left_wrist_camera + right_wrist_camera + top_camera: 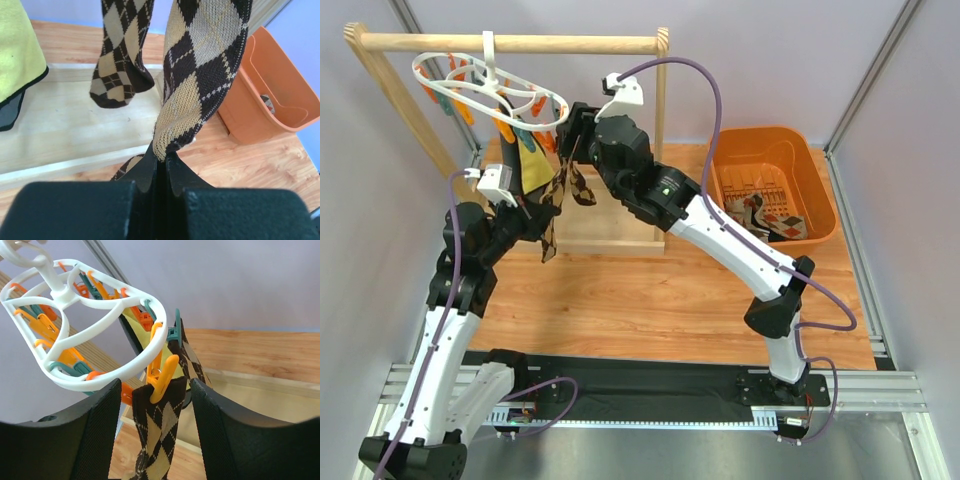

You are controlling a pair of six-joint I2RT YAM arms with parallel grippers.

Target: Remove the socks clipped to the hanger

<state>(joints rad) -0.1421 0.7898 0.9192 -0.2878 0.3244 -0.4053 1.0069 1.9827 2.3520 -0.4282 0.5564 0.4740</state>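
Hanging by its hook from a wooden rail (pixel 510 43) at the far left of the counter (pixel 650 300), the white openwork hanger (pixel 64 296) carries orange and teal clips. Limp argyle socks (pixel 565 190) in brown, tan and black diamonds dangle from it, next to a yellow piece (pixel 17 45) edged in black. The right pincer (pixel 155 387) stands spread on either side of an orange clip (pixel 162 375) that grips one sock top (pixel 160 415). The left pincer (pixel 161 160), pressed together, pinches a sock (pixel 205 60) low down, beside a second sock (pixel 122 50). The counter is reddish wood grain. An orange bin (pixel 775 140) at its right holds more socks (pixel 770 215). Pale walls enclose the space.
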